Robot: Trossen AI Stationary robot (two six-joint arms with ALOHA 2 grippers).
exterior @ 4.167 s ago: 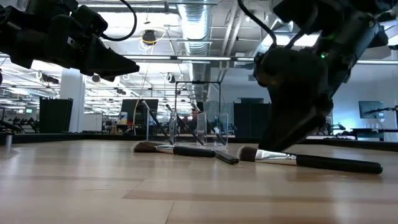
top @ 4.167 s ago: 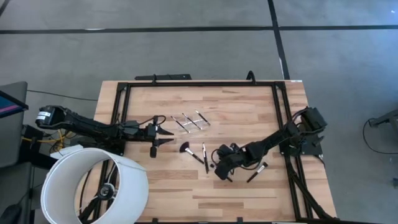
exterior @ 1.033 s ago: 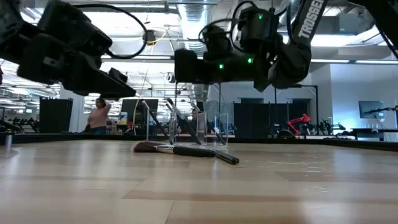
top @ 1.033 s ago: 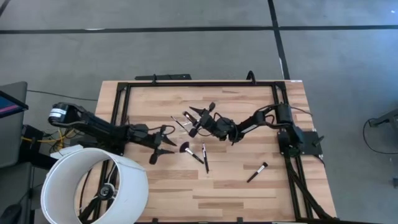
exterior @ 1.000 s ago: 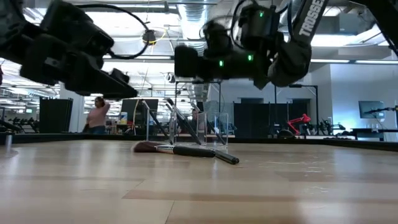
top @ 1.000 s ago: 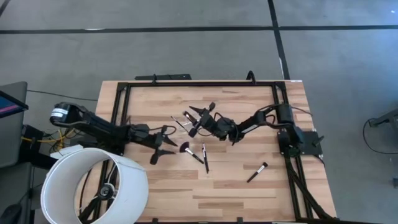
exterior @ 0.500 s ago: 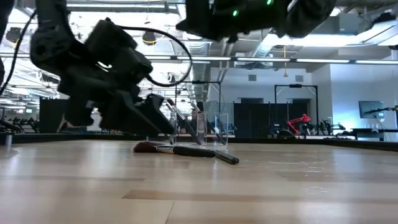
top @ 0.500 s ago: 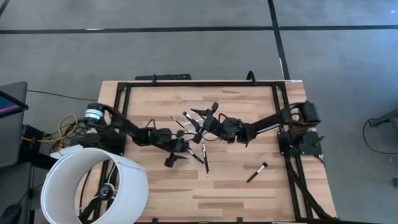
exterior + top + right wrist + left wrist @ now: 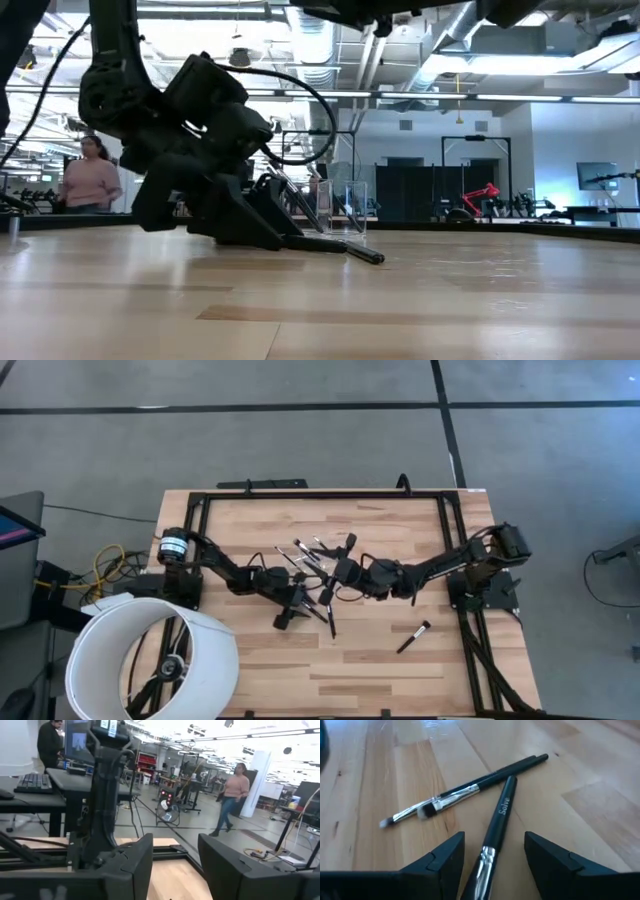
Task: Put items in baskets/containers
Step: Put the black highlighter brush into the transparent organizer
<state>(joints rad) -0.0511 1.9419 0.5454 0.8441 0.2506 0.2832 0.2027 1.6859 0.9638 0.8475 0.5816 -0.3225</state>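
My left gripper (image 9: pixel 295 608) is down at the table near its middle, open. In the left wrist view its fingers (image 9: pixel 494 837) stand on either side of a black brush marked "Solve" (image 9: pixel 499 817) without touching it; the silver ferrule shows and the head is hidden. Two thinner brushes (image 9: pixel 470 790) lie side by side just beyond. In the low view this gripper (image 9: pixel 265 225) hides that brush's head, and the handle (image 9: pixel 345 248) lies flat on the wood. The clear tray (image 9: pixel 305 555) (image 9: pixel 335 205) holds several brushes leaning in it. My right gripper (image 9: pixel 337 568) (image 9: pixel 175 845) is open, raised beside the tray.
One more brush (image 9: pixel 412 637) lies alone toward the table's near right. A big white cylinder (image 9: pixel 150 660) stands off the near left corner. A black frame (image 9: pixel 300 495) runs round the table top. People move in the room behind (image 9: pixel 90 180).
My left gripper has swung toward the table's right and dropped to the wood, ending open over the brushes near the middle. My right gripper has risen from in front of the tray, out of the low view, and drifted a little toward the far edge.
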